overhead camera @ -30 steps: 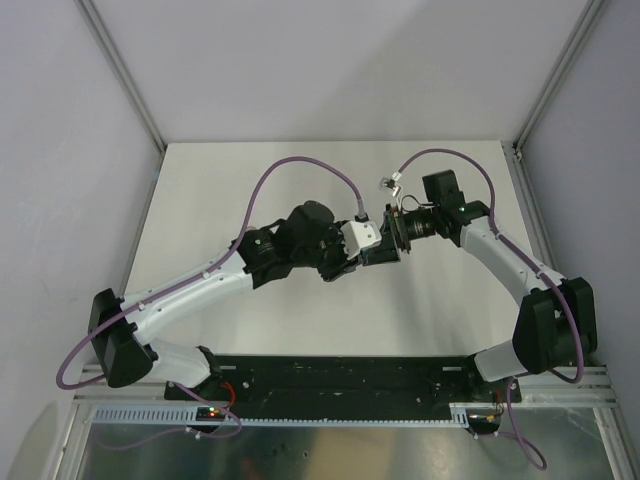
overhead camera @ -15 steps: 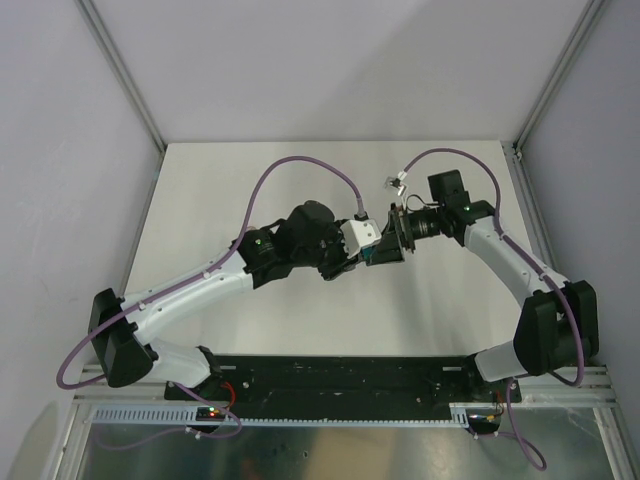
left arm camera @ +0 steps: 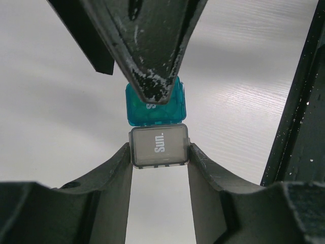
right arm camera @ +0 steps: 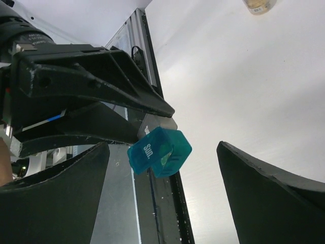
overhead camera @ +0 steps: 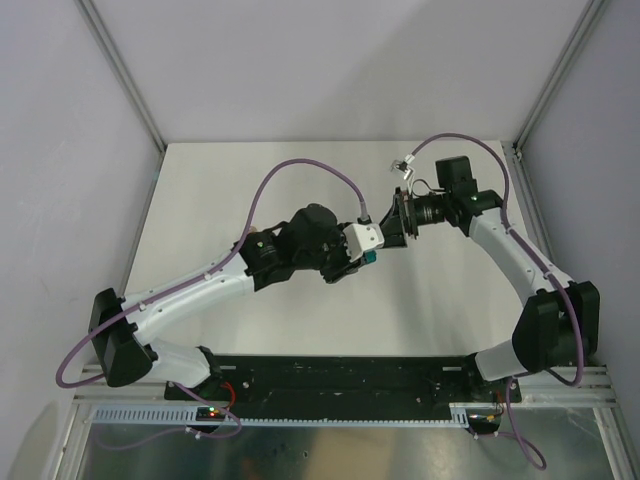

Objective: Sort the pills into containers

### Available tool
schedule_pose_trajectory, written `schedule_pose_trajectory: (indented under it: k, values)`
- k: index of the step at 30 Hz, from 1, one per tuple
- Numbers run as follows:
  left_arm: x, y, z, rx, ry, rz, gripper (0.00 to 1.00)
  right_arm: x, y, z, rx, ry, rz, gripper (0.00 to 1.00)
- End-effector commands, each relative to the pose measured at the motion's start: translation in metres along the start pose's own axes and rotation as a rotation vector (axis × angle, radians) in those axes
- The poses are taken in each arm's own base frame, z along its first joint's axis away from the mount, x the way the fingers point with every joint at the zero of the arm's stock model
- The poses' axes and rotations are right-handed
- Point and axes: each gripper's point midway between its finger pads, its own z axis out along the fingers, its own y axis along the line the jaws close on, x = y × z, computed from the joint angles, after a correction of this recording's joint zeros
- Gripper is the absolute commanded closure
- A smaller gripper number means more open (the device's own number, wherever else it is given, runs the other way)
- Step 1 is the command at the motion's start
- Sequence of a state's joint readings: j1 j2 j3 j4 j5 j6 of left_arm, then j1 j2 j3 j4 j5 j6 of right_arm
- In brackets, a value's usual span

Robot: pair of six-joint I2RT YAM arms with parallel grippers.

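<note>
At mid-bench (overhead camera: 250, 180), the top view shows the teal box (overhead camera: 370, 258) only as a small corner beyond the left arm (overhead camera: 200, 290). In the left wrist view a dark scuffed tip (left arm camera: 152, 76) covers the box's upper edge. The amber vial (right arm camera: 259, 4) is cut off by the top of the right wrist view. The left jaws are clamped on the box, pressing both sides of its grey flap (left arm camera: 160, 146), printed "Sun."; the box is held clear of the bench. The right jaws stand wide apart, with the box ahead of them and untouched. Half a second ago the right arm (overhead camera: 510, 250) held its jaws close against the box; they have since drawn back.
</note>
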State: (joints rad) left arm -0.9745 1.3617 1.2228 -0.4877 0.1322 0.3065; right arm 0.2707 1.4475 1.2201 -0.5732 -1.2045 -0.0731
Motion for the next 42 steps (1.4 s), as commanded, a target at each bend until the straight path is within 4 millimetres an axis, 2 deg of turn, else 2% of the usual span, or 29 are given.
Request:
schedule_pose_trajectory:
  k: [1,9,17,30,42]
  values:
    - [-0.009,0.002,-0.001,-0.021,-0.035,0.012,1.0,-0.011,0.002,0.002,-0.028,-0.003,0.017,0.08]
    - [-0.013,0.005,-0.004,-0.039,-0.043,0.015,1.0,0.008,-0.002,0.018,-0.055,0.065,0.061,0.12]
    - [-0.013,0.007,-0.005,-0.05,-0.046,0.015,1.0,0.015,0.002,0.023,-0.083,0.09,0.061,0.25]
    - [-0.013,0.008,-0.005,-0.06,-0.048,0.013,1.0,0.018,0.008,0.022,-0.106,0.095,0.059,0.44]
    - [-0.011,0.012,0.001,-0.081,-0.033,-0.009,1.0,0.016,0.01,0.023,-0.121,0.091,0.065,0.67]
